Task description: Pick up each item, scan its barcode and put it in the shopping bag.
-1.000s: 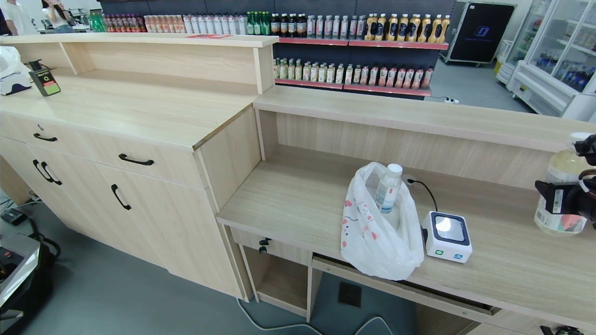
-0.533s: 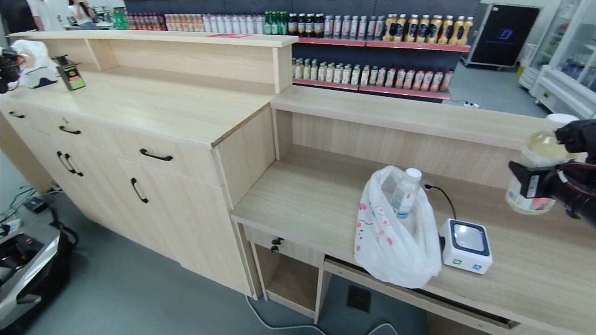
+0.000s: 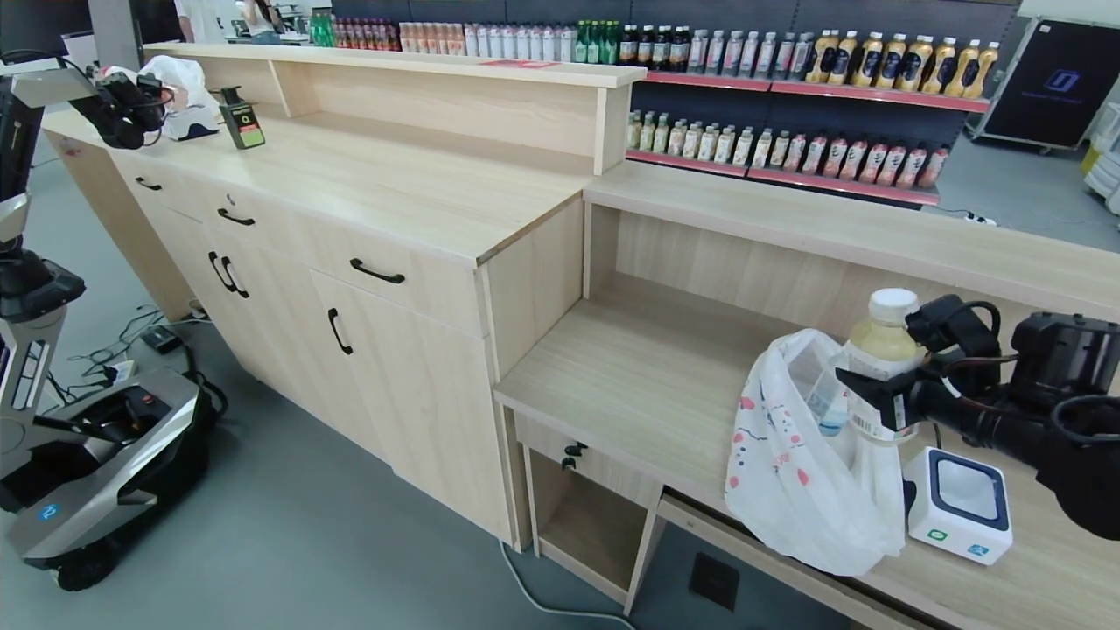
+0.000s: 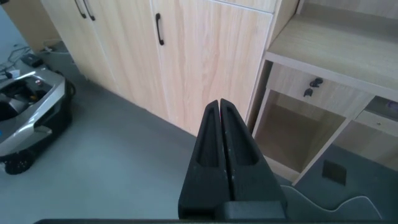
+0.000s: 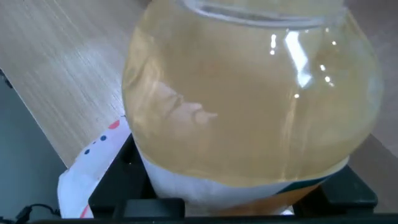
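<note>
My right claw [image 3: 879,407] is clamped around the bottle [image 3: 879,346], held upright over the shopping bag [image 3: 787,477] near the bench's [image 3: 630,376] front edge.

Shop: stocked drink shelves [image 3: 773,84], checkout counter [image 3: 394,188].

On the low counter [image 3: 639,385] the shopping bag [image 3: 792,481] sits near the front edge, with the scanner [image 3: 961,503] just beside it on its right. A small bottle [image 3: 827,404] stands inside the bag. A bigger bottle [image 3: 878,354], gripped by the right gripper [image 3: 879,407], is at the bag's mouth. Drink shelves [image 3: 787,149] stand behind the counter.
</note>
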Robot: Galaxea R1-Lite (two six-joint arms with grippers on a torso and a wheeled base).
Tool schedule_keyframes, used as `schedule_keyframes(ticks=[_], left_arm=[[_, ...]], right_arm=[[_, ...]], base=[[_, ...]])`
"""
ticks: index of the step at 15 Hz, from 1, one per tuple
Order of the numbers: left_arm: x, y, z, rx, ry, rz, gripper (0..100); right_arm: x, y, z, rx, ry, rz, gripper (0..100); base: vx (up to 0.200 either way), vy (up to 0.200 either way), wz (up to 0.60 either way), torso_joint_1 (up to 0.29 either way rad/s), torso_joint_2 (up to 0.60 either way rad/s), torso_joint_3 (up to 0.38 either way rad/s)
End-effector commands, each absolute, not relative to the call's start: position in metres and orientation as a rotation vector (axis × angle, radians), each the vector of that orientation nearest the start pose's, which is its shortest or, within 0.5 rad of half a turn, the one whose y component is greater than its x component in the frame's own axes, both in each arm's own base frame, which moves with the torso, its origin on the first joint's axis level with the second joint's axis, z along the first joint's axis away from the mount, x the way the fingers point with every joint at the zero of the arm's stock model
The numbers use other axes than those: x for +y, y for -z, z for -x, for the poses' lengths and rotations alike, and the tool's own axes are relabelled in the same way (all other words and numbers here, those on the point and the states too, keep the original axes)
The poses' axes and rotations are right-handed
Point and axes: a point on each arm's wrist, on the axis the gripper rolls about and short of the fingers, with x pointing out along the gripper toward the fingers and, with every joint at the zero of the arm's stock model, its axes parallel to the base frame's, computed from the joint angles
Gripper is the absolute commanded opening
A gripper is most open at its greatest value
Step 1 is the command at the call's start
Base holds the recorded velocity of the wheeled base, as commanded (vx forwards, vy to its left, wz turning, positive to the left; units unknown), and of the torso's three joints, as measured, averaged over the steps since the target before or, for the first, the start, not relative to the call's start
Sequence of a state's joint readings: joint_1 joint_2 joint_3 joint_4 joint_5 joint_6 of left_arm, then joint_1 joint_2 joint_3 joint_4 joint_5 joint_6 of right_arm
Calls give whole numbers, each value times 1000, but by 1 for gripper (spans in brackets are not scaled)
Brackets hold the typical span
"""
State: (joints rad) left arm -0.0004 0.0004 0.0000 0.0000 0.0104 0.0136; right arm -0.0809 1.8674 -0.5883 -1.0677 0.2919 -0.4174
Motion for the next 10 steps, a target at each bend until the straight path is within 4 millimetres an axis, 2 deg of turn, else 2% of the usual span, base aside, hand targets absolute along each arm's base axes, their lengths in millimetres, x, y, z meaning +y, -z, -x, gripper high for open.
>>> schedule_keyframes(ticks=[1, 4, 10], left_arm=[[0, -75, 23, 0, -11, -14, 0], [0, -75, 23, 0, -11, -14, 0], [0, -75, 23, 0, -11, -14, 0]], right_arm=[[-21, -95, -318, 215, -317, 384, 0], [-24, -85, -321, 188, -460, 439, 0], [-42, -55, -336, 179, -602, 462, 0]], base=[[0, 0, 0, 0, 0, 0], [0, 0, 0, 0, 0, 0], [0, 0, 0, 0, 0, 0]])
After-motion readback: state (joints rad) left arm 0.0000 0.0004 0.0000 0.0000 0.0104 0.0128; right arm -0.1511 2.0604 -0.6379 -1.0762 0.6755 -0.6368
